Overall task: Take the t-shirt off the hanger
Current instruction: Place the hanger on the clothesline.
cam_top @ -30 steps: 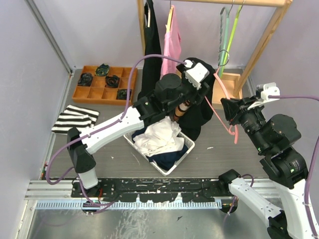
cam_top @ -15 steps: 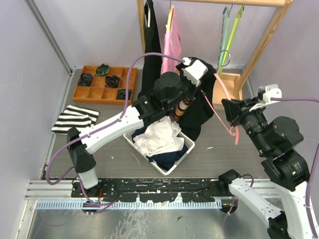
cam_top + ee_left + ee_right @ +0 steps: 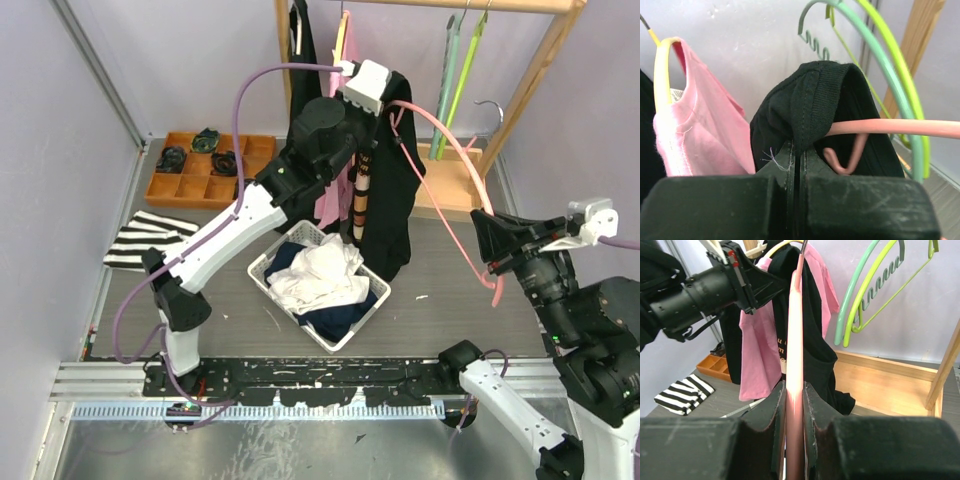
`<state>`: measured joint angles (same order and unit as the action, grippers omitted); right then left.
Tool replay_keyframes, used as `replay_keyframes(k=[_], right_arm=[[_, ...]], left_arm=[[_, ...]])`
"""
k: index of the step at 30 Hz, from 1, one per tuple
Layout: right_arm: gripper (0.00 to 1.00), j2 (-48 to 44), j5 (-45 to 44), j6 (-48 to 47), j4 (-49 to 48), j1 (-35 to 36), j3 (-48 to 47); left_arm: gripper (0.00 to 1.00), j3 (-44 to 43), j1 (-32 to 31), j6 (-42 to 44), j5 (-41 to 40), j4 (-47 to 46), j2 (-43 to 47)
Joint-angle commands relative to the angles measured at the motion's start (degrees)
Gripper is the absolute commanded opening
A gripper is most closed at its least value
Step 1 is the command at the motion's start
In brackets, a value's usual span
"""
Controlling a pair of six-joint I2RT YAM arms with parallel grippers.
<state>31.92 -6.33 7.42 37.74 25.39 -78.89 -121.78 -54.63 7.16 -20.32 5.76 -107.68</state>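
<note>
Left gripper [image 3: 796, 152] is clenched on a fold of the black t-shirt [image 3: 388, 190], which hangs from the pink hanger [image 3: 452, 150] just beyond the basket [image 3: 365, 320], while the right gripper [image 3: 794, 390] clamps the hanger's arm; advisable to draw the fabric leftward off the hanger's end, with the hanger held steady.
</note>
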Motion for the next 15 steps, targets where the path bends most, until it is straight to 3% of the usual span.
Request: replay_keyframes(k=[1, 15], right_arm=[[0.01, -2.01, 0.0, -1.15, -2.03, -0.16, -2.97], [0.01, -3.65, -2.3, -0.01, -2.33, -0.15, -6.57]], left_arm=[[0.0, -3.55, 1.51, -0.57, -1.63, 1.54, -2.63], [0.0, -3.25, 2.8, -1.4, -1.66, 3.67, -2.78]])
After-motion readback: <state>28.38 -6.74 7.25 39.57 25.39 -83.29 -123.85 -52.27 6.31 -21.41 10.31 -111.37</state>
